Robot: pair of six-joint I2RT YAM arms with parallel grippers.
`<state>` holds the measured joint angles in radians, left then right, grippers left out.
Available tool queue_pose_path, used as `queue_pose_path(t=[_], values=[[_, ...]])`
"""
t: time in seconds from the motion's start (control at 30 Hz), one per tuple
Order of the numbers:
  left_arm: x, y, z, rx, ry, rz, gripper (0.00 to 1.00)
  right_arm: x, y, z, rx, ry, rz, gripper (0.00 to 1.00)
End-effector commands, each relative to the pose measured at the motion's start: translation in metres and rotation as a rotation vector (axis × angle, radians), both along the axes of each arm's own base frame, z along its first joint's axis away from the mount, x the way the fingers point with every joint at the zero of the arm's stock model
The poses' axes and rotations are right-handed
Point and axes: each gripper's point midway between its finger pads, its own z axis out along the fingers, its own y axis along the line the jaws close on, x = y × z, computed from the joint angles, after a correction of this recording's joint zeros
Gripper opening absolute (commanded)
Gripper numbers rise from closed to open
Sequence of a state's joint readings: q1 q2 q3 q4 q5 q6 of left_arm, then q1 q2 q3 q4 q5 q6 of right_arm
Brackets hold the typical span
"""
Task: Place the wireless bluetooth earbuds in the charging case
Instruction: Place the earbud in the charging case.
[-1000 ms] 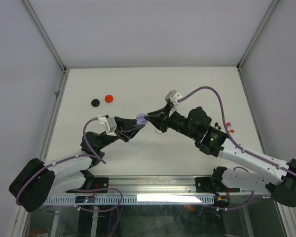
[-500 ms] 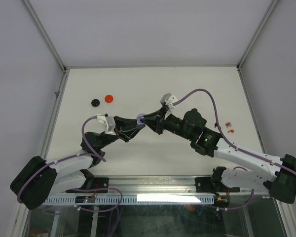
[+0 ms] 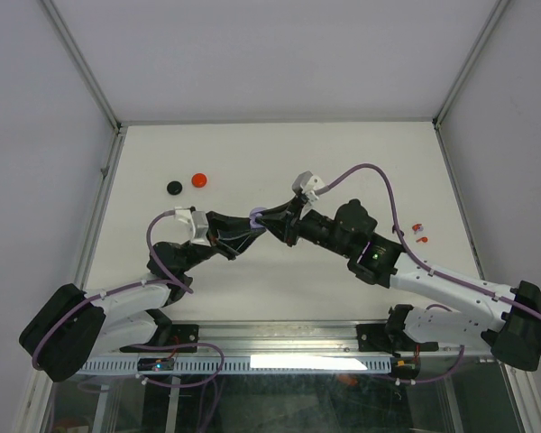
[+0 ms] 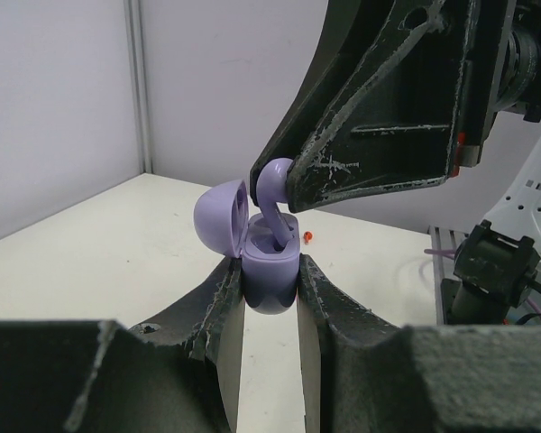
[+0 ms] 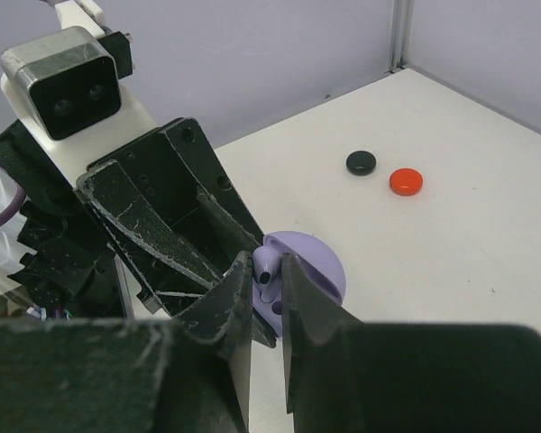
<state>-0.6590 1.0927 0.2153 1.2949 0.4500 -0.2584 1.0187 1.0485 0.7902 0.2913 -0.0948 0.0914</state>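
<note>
Your white table [image 3: 343,153] sits boxed in by pale lilac-grey walls [image 3: 252,54], with aluminium posts [image 3: 83,68] rising from its far corners and a metal rail [image 3: 279,336] along its near edge. The light is even and the shadows are faint.

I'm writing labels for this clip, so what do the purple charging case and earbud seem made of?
Lilac clamshell charging case: probably moulded plastic, smooth satin finish, judging by soft highlights on its rounded lid. Lilac stemmed earbud: likely the same plastic, with a similar soft sheen; its tip is hidden.
</note>
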Motion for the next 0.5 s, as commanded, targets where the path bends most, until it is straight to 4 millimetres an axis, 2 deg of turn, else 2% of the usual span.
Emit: queue_pose_path(t=[0.0, 0.3, 0.47], values=[[-0.001, 0.006, 0.033, -0.098, -0.053, 0.007, 0.01, -0.001, 0.0, 0.014, 0.036, -0.058, 0.0, 0.02], [0.012, 0.014, 0.031, -0.159, 0.061, 0.063, 0.0, -0.003, -0.006, 0.011, 0.022, -0.086, -0.006, 0.03], [0.012, 0.011, 0.028, -0.149, 0.076, 0.047, 0.0, -0.002, -0.006, 0.006, -0.003, -0.08, -0.01, 0.03]])
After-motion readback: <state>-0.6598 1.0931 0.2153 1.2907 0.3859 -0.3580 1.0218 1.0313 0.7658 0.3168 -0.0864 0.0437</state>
